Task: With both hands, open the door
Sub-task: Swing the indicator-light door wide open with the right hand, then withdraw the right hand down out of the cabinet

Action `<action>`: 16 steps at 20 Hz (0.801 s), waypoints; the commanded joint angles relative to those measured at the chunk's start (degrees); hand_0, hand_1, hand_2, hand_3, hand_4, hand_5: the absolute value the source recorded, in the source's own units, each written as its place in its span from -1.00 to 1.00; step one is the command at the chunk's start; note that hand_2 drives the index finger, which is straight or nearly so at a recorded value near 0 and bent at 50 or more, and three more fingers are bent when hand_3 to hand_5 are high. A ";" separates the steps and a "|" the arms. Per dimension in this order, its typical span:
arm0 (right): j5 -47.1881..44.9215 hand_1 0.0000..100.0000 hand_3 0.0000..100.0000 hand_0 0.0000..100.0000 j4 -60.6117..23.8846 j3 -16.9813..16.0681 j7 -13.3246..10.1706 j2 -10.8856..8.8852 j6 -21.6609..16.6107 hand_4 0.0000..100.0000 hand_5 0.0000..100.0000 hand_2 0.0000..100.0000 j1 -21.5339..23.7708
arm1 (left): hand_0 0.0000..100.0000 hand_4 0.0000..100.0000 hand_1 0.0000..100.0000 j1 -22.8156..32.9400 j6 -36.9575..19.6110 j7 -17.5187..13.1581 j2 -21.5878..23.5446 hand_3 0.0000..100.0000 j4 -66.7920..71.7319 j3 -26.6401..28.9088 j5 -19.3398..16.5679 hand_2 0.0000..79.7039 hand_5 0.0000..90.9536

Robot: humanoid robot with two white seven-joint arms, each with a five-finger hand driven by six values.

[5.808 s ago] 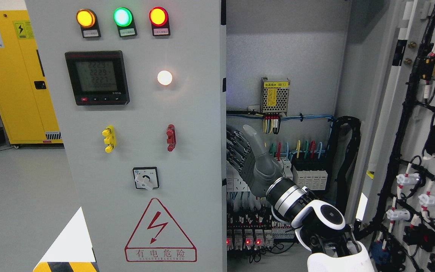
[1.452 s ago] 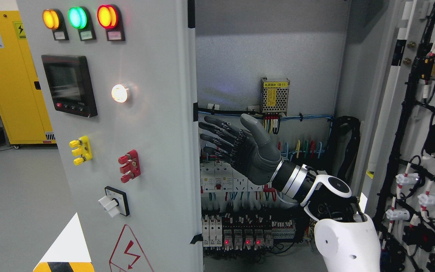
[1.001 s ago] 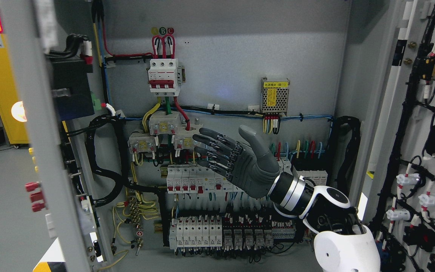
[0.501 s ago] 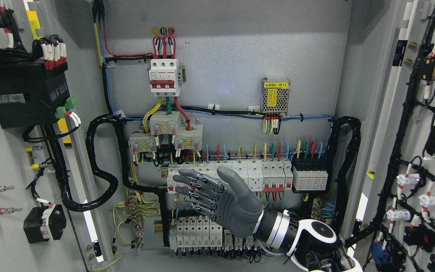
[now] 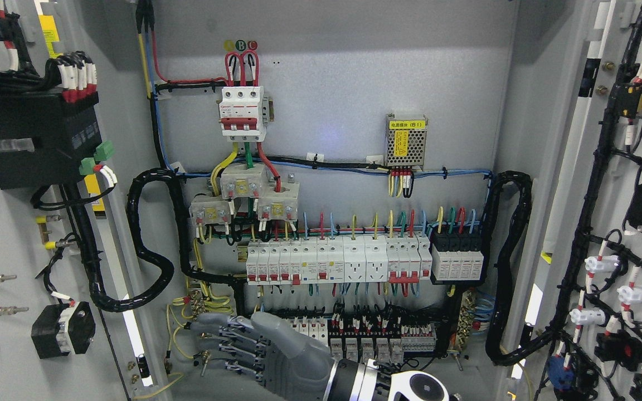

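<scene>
Grey right hand (image 5: 259, 351), fingers spread and empty, at lower centre; left door (image 5: 25, 223) upright, swung open far left; right door (image 5: 622, 195) far right.

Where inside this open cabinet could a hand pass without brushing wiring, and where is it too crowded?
Bare back panel lies between the red-topped breaker and the mesh power supply, and above both. Crowded: the white breaker row, the relay strip below it, and both wired doors. The right hand hangs low with fingers spread.
</scene>
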 commanded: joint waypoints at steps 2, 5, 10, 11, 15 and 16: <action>0.09 -0.75 -1.00 -0.60 -2.56 13.37 -1.55 3.08 -0.33 -1.00 -1.00 -1.00 0.59 | -1.00 -1.00 -1.00 -1.84 -0.05 0.04 1.06 -1.00 0.06 0.01 0.02 -1.00 -1.00; 0.09 -0.75 -1.00 -0.60 -2.64 16.36 -1.55 3.08 -1.03 -1.00 -1.00 -1.00 0.32 | -1.00 -1.00 -1.00 -1.84 -0.05 0.04 1.15 -1.00 0.06 0.01 0.02 -1.00 -1.00; 0.09 -0.75 -1.00 -0.60 -2.29 18.30 -1.64 3.08 -1.74 -1.00 -1.00 -1.00 0.06 | -1.00 -1.00 -1.00 -1.76 -0.05 0.04 1.06 -1.00 0.06 0.01 0.02 -1.00 -1.00; 0.09 -0.76 -1.00 -0.60 -2.03 18.39 -1.64 3.08 -1.82 -1.00 -1.00 -1.00 0.06 | -1.00 -1.00 -1.00 -1.76 -0.05 0.04 1.06 -1.00 0.06 0.01 -0.07 -1.00 -1.00; 0.09 -0.76 -1.00 -0.60 -1.41 18.30 -1.64 3.08 -1.82 -1.00 -1.00 -1.00 -0.82 | -1.00 -1.00 -1.00 -1.76 -0.05 0.04 1.06 -1.00 0.06 0.01 0.02 -1.00 -1.00; 0.09 -0.76 -1.00 -0.60 -1.41 18.48 -1.73 3.08 -1.82 -1.00 -1.00 -1.00 -1.25 | -1.00 -1.00 -1.00 -1.76 -0.05 0.04 1.06 -1.00 0.06 0.01 -0.07 -1.00 -1.00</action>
